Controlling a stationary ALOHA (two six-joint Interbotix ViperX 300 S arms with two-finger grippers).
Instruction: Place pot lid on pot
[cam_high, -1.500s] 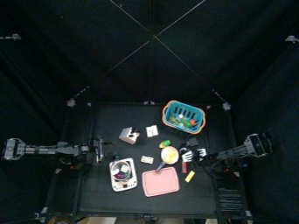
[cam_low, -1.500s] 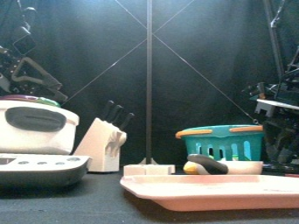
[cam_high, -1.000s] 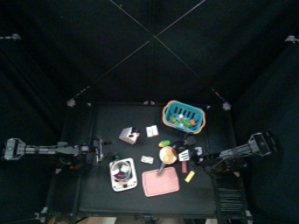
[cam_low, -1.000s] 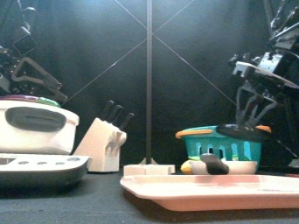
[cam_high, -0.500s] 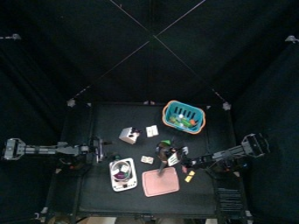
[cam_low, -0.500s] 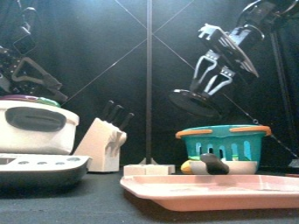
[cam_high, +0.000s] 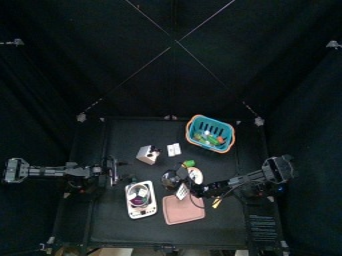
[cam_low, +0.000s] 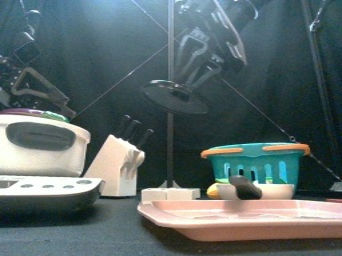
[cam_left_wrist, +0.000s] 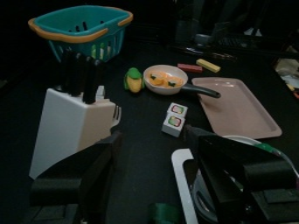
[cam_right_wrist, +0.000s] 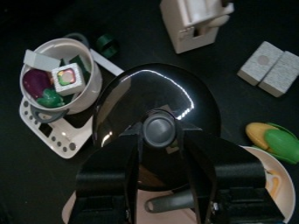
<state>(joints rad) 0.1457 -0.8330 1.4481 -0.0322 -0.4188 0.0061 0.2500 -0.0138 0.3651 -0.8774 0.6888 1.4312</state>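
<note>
The dark round pot lid (cam_right_wrist: 158, 101) hangs in the air, my right gripper (cam_right_wrist: 160, 131) shut on its knob. In the front view the pot lid (cam_low: 174, 97) is high above the table, under the right gripper (cam_low: 201, 65). The pot (cam_right_wrist: 59, 79) is a pale round bowl on a white base, holding purple and green pieces. It stands at the front left (cam_high: 138, 197) (cam_low: 40, 143). The pot lid (cam_high: 181, 180) is to its right, apart from it. My left gripper (cam_left_wrist: 158, 188) rests open at the table's left side (cam_high: 100, 180).
A teal basket (cam_high: 209, 130) (cam_low: 254, 163) stands at the back right. A white knife block (cam_high: 147, 154) (cam_low: 118, 160) is behind the pot. A pink tray (cam_high: 185, 208) (cam_low: 254, 212) lies right of the pot, with a white pan (cam_left_wrist: 163, 80) behind it.
The right arm has risen and swung left from the table's right side, carrying the pot lid over the pan toward the pot. The left arm has not moved.
</note>
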